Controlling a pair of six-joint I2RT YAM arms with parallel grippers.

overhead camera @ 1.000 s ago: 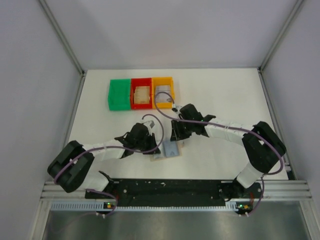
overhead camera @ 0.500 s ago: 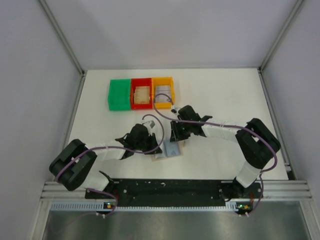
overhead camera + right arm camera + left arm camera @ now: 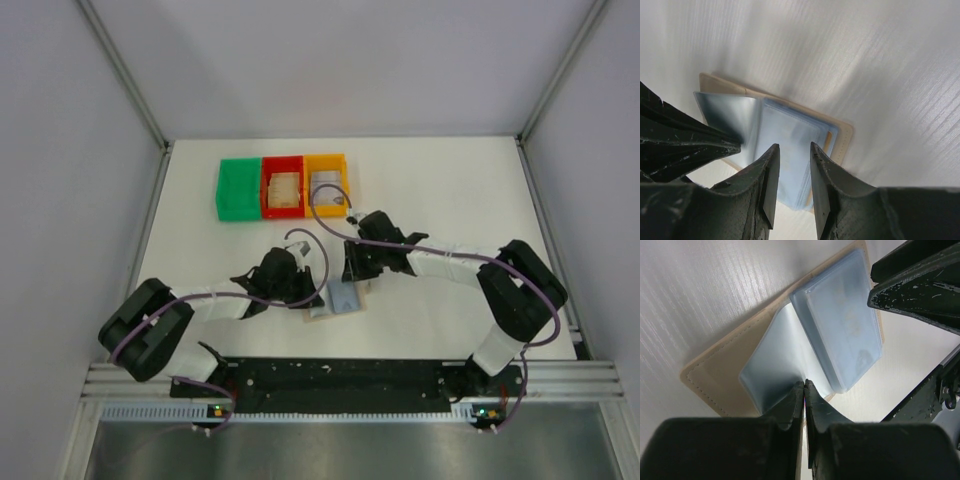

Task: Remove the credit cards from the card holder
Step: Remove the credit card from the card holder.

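At table front, holder point(image 3: 340, 298) lies open between grippers. Left gripper point(image 3: 804, 390) pinches a sleeve point(image 3: 775, 355); right gripper point(image 3: 794, 146) part-open, empty. I'd nip one card point(image 3: 845, 320) edge, draw flat.

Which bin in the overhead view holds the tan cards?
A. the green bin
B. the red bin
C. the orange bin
B: the tan cards lie inside the red bin, the middle one of the row, while the orange bin beside it holds grey cards.
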